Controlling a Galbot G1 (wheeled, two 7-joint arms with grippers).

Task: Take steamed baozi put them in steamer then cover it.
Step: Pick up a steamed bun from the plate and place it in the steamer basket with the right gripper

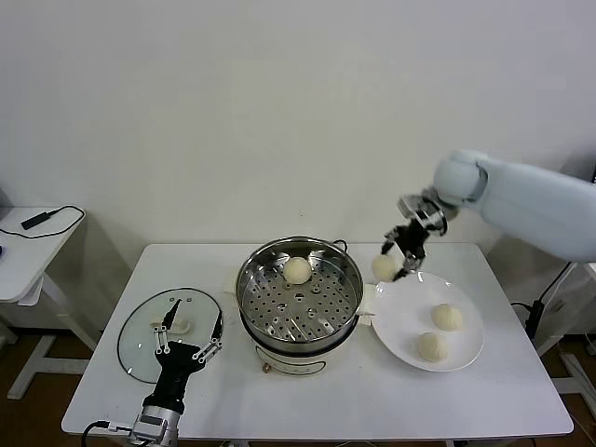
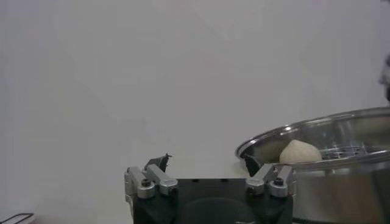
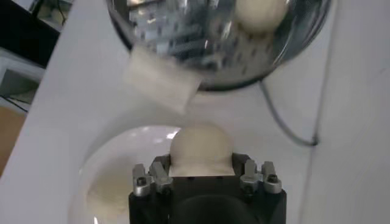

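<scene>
My right claw (image 1: 399, 256) is up in the air at about two o'clock from the steamer (image 1: 299, 296), above the gap between the pot's rim and the white plate (image 1: 402, 328), and it is closed around one steamed bun (image 1: 385, 267); in my right wrist view that bun (image 3: 200, 149) sits snug between the fingers, filling the space between them. The steamer stands in the middle of the desk (image 1: 484, 391), a shiny steel pot on a cream base, and a single bun (image 1: 297, 270) rests on its perforated tray toward the twelve o'clock side, near the far wall. My left wrist view catches that same bun (image 2: 300, 152) just over the steel rim (image 2: 317, 131). The plate lies just beside the steamer at its three o'clock, and two more buns remain on it: one (image 1: 448, 317) nearer the middle of the plate, the other (image 1: 431, 346) toward the plate's six o'clock edge, the two close together but apart. My left claw (image 1: 191, 326) is held high at the steamer's eight o'clock, its fingers spread as wide as they go and gripping nothing, poised over the near edge of the glass lid (image 1: 140, 340), which lies flat on the desk at the steamer's nine o'clock. A dark cable (image 3: 286, 125) runs across the desk from behind the pot.
</scene>
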